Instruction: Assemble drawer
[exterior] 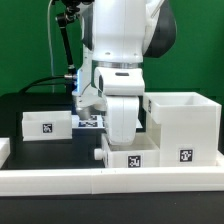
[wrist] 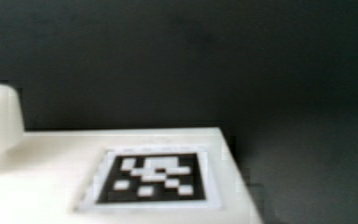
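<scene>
Green bkgd wall point(exterior: 28, 40), black tbl point(exterior: 14, 104) w/ white border rail point(exterior: 60, 181) at front.

Black tabletop point(exterior: 55, 150) open at the exterior view's left; large white plastic box shell point(exterior: 185, 122) blocks its right.

The black tabletop point(exterior: 40, 158) carries a large white plastic cube-like box shell point(exterior: 182, 125) at the exterior view's right. A shallow white tagged tray point(exterior: 45, 125) lies at the left. A second white tagged tray point(exterior: 128, 157) sits nearer the front, just beside the box shell. A long low white border rail point(exterior: 110, 180) runs along the front. The marker board point(exterior: 90, 123) lies beside the left tray.
</scene>
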Robot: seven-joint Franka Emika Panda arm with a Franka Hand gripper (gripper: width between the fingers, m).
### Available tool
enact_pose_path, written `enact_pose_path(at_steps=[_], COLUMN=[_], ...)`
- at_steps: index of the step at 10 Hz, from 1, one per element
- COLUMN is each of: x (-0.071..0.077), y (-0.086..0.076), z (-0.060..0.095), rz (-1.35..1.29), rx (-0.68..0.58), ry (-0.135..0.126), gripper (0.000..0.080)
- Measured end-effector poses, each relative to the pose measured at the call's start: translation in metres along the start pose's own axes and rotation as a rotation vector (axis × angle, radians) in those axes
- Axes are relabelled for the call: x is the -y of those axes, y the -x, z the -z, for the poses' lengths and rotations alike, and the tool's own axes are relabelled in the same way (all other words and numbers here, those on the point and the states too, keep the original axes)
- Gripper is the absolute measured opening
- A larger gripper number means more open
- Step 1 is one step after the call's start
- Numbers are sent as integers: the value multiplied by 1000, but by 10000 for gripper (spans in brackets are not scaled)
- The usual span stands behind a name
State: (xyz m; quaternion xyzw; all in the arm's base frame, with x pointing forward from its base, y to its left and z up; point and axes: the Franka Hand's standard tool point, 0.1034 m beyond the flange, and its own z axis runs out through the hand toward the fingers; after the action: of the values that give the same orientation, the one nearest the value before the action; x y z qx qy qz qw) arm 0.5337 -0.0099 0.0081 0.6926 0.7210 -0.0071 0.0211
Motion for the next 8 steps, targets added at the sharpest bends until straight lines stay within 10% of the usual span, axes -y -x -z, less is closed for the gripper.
enact_pose_path(at_steps=[8], x=[-2], y=[-10], z=[0], rz=[-7], rx=[-2], ry=[-1], gripper=[42])
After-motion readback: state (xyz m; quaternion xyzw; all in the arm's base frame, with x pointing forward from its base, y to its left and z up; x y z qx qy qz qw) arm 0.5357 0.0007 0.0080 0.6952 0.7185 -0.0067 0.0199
